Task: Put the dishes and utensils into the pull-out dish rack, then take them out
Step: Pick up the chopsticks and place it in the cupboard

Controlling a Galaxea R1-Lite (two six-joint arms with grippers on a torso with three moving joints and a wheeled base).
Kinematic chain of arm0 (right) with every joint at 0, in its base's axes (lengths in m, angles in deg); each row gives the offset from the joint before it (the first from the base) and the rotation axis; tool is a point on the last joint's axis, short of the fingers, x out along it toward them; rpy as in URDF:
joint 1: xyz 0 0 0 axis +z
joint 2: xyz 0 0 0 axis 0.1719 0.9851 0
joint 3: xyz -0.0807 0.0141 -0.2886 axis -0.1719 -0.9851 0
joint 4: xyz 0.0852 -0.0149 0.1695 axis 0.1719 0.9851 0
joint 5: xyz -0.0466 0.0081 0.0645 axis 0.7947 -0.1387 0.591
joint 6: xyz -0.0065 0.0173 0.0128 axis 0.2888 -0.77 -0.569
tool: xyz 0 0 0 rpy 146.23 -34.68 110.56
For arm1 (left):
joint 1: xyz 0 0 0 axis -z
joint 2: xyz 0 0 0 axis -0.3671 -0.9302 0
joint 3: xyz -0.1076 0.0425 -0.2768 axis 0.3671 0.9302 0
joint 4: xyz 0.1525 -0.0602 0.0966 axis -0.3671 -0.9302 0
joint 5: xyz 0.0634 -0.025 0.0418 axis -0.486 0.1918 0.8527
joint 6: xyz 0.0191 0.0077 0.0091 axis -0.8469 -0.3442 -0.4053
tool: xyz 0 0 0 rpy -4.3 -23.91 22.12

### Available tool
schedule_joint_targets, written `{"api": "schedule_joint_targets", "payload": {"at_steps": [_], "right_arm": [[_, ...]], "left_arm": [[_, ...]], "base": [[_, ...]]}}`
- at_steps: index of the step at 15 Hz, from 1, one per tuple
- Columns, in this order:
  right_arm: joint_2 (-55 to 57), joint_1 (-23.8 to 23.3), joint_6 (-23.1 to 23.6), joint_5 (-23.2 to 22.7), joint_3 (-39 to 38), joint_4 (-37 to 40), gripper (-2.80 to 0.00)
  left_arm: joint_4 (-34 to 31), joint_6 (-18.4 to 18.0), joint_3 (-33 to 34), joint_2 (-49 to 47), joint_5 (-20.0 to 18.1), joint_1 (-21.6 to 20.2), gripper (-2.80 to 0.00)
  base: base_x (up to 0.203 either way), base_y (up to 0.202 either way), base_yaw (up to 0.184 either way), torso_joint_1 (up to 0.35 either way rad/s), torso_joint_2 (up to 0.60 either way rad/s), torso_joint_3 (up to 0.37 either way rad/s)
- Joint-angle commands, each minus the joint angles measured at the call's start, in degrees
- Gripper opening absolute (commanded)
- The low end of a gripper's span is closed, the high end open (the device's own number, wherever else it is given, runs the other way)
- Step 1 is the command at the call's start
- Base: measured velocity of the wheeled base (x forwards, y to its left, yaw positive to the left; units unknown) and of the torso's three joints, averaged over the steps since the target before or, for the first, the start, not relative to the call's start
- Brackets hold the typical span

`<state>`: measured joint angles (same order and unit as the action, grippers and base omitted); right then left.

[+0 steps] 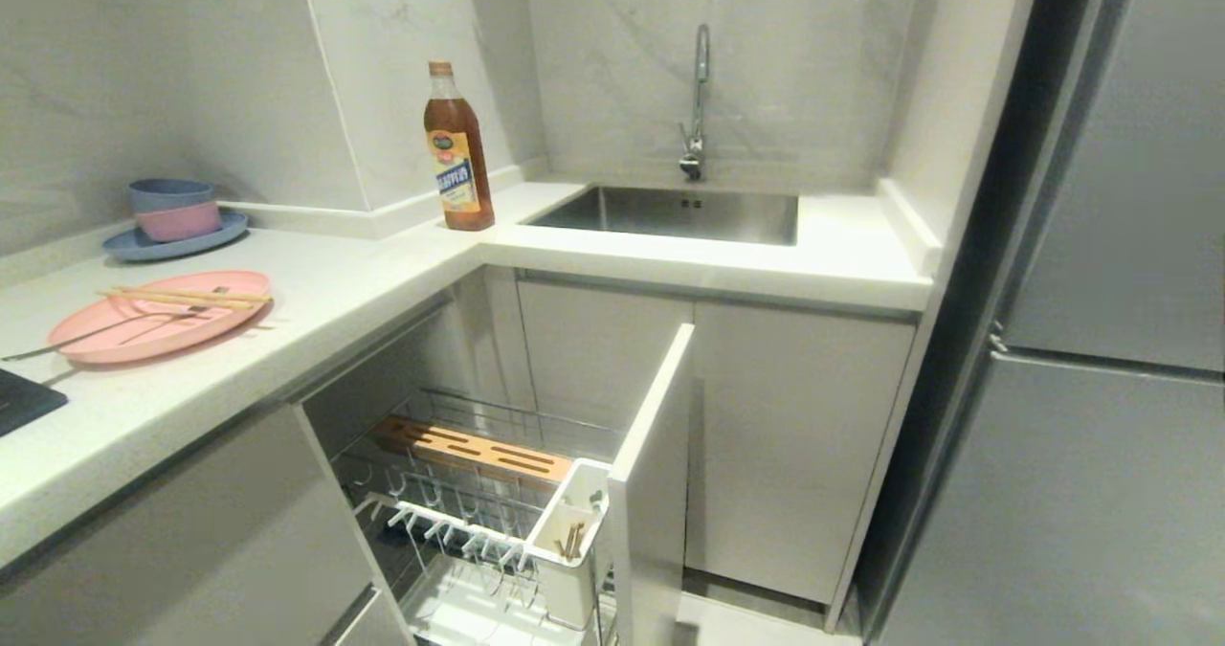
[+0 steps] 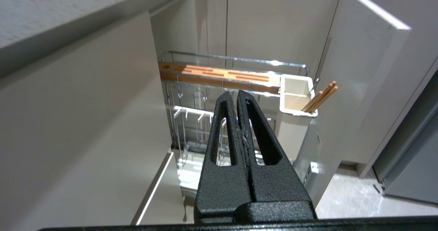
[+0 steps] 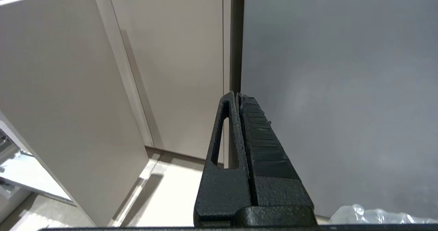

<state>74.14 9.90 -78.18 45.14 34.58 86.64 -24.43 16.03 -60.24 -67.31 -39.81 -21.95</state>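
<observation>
Claws (image 2: 237,95) (image 3: 237,97) closed — empty.

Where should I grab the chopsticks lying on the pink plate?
Grip the chopsticks near their middle, coming straight down from above, jaws closing across them. They lie flat and side by side, bridging the pink plate, so its hollow leaves room beneath them.

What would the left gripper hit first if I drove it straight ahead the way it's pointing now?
Probably the pull-out dish rack. The left gripper, shut and empty, points at the chrome wire prongs just below the wooden strip, left of the white caddy. Depth is unclear, but nothing shows in between.
</observation>
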Motion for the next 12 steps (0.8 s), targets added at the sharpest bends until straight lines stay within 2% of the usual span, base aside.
{"api": "schedule_joint_targets", "payload": {"at_steps": [1,10,12], "right_arm": [[0.0,0.0,0.0,0.1,0.0,0.0,-2.8],[0.0,0.0,0.0,0.0,0.0,0.0,-2.8],[0.0,0.0,0.0,0.0,0.0,0.0,-2.8]], "left_arm": [[0.0,0.0,0.0,-0.1,0.0,0.0,-2.8],[0.1,0.2,0.0,-0.1,0.0,0.0,-2.8],[0.1,1.5,0.0,-0.1,0.0,0.0,-2.8]], "base": [[0.0,0.0,0.0,0.002,0.0,-0.192],[0.0,0.0,0.0,0.005,0.0,-0.199],[0.0,0.0,0.0,0.005,0.01,-0.201]]}}
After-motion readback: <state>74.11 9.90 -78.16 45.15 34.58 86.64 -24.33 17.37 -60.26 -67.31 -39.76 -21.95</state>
